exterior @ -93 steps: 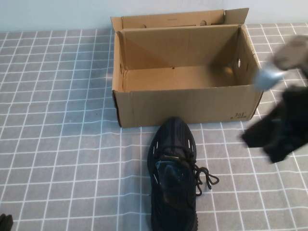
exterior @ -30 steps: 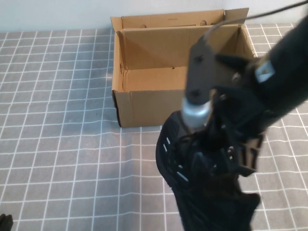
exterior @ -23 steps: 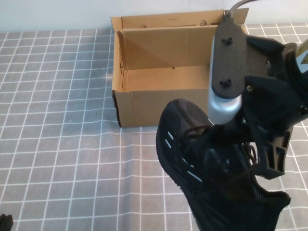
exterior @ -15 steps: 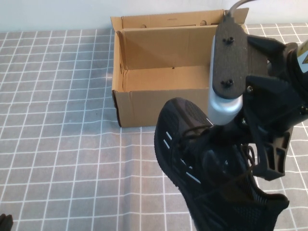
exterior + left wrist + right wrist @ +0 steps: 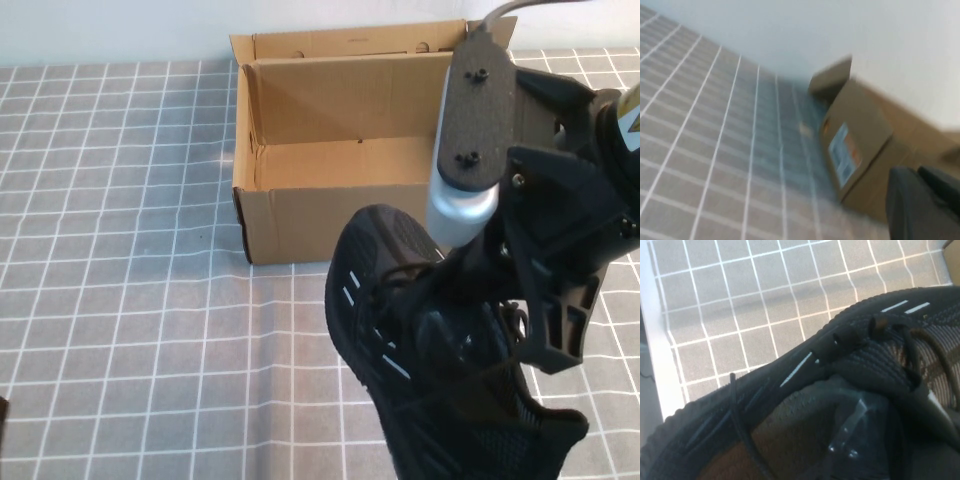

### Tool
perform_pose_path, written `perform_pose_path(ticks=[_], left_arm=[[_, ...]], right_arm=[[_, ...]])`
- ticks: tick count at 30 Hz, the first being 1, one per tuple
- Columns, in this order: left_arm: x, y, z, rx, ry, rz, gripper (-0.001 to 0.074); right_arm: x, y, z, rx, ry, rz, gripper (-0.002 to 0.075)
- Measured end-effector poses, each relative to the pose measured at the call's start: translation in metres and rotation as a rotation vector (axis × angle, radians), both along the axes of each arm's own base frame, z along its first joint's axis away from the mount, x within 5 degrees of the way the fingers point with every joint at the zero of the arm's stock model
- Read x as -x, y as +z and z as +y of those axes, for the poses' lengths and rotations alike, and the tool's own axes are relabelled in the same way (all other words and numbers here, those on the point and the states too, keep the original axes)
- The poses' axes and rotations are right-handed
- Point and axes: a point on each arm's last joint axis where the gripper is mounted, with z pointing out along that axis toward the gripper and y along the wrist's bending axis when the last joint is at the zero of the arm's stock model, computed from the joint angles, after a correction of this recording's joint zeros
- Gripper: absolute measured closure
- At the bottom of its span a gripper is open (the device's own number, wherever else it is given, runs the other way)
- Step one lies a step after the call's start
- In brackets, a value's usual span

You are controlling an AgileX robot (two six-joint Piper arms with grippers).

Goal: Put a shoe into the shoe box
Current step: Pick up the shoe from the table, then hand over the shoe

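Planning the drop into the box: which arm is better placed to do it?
Right. The right claw is shut on the shoe, just in front of the shoe box; the left claw sits outside the high view.

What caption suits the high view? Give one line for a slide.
Right gripper shut on the shoe, held before the open shoe box; left gripper moving just outside the near left edge.
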Motion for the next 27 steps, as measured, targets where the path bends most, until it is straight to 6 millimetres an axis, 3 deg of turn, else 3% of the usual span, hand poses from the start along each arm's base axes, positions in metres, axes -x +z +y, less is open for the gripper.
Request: perform_pose_path(ticks=[5,9,15,23,27], left_arm=[[-0.001,0.009,0.005,0.15,0.049,-0.08,0.0734],[0.0,0.008,0.001,0.174,0.01,-0.028,0.0735],[0.002,0.045,-0.013,0.09,-0.138,0.109,0.0736],[-0.052,0.094,-0.032,-0.245,-0.367,0.392,0.0736],[-0.082,0.116,-0.046,-0.363,-0.55,0.42,0.0736]], right_arm=[[0.0,0.0,0.0,-0.011,-0.037,0.025,0.0731],[0.0,0.0,0.0,-0.012,-0.041,0.027,0.0731],[-0.003,-0.002,-0.001,0.019,-0.04,0.004,0.0731],[-0.009,-0.002,-0.002,0.039,-0.044,-0.06,0.0731],[-0.013,-0.001,-0.003,0.041,-0.057,-0.106,0.0731]])
